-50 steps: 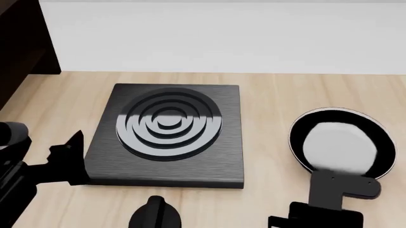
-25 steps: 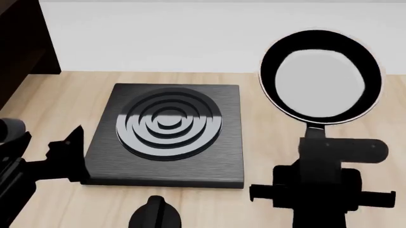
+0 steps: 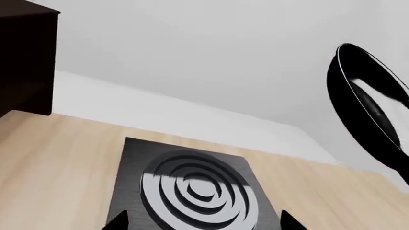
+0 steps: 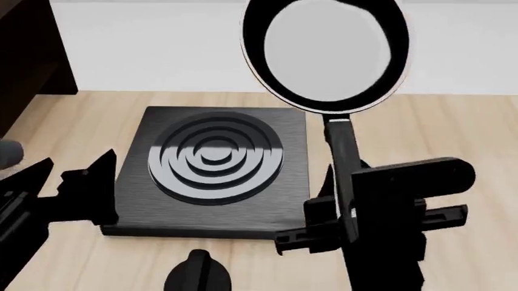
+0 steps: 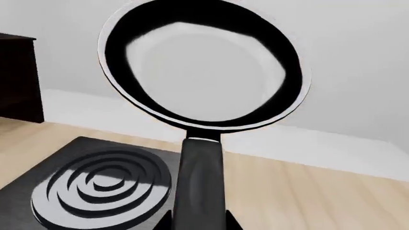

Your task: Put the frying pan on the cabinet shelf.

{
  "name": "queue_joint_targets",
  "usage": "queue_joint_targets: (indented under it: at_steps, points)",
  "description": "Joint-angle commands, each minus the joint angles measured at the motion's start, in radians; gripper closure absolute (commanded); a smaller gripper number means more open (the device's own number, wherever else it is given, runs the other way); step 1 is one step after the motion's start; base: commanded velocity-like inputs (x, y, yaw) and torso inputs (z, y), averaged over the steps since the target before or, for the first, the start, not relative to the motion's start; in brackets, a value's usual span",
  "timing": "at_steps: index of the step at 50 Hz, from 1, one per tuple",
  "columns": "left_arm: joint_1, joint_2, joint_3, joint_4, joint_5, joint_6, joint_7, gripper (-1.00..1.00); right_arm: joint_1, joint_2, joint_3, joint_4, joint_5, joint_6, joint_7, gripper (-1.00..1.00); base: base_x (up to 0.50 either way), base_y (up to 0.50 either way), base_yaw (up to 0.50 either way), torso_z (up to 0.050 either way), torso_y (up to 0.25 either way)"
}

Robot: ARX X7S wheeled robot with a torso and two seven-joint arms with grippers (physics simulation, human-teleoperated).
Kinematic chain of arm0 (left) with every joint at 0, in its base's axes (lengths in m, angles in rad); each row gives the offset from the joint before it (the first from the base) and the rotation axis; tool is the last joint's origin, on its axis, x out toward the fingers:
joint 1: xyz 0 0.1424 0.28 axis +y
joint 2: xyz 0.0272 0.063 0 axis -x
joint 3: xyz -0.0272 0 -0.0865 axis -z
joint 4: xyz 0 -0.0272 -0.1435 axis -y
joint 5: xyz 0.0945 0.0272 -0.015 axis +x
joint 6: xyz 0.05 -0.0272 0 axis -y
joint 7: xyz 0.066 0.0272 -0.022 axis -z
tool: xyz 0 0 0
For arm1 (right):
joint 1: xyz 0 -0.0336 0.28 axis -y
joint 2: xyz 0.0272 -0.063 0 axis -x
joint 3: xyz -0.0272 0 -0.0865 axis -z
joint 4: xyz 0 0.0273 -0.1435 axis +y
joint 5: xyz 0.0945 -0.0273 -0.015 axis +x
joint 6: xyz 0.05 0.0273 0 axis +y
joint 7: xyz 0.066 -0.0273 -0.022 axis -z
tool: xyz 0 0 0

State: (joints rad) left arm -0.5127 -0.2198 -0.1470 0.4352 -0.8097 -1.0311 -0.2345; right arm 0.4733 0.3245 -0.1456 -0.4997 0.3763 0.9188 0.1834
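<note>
A: Where's the hob (image 4: 213, 171)?
B: On the countertop (image 4: 421, 127), left of centre, the wall (image 4: 162, 48) behind it.

A: And the pan (image 4: 326, 51)?
B: Up in the air, right of the hob and behind it, handle (image 4: 344, 163) running down into the right gripper (image 4: 350, 213), which sits just right of the hob.

A: The cabinet (image 4: 28, 54)?
B: Far left, behind the left gripper (image 4: 77, 188), well apart from the pan.

A: The left gripper?
B: Just left of the hob's front corner.

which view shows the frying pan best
The right wrist view: the frying pan fills it, whole round bowl, pale rim and handle running down toward the camera. The head view shows it cropped at the top, held by the right gripper. The left wrist view catches it edge-on, cut off.
</note>
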Motion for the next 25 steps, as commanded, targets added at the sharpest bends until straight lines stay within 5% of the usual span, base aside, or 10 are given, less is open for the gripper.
queue_joint_targets:
  at_steps: [1,13,25]
  points:
    - [-0.082,0.040,-0.119,0.033,-0.178,-0.101,-0.001,-1.00,0.055,0.025,0.000,-0.038,-0.026,-0.071,-0.128,1.00,0.00,0.00,0.00,0.000,0.000]
    - [-0.245,0.074,-0.285,-0.038,-0.641,-0.328,-0.283,-1.00,0.032,0.016,-0.030,-0.084,-0.009,-0.077,-0.137,1.00,0.00,0.00,0.00,0.001,0.002]
    - [-0.276,0.038,-0.164,-0.072,-1.017,-0.387,-0.537,-1.00,0.035,0.017,-0.036,-0.185,0.029,-0.015,-0.127,1.00,0.00,0.00,0.00,0.000,0.002]
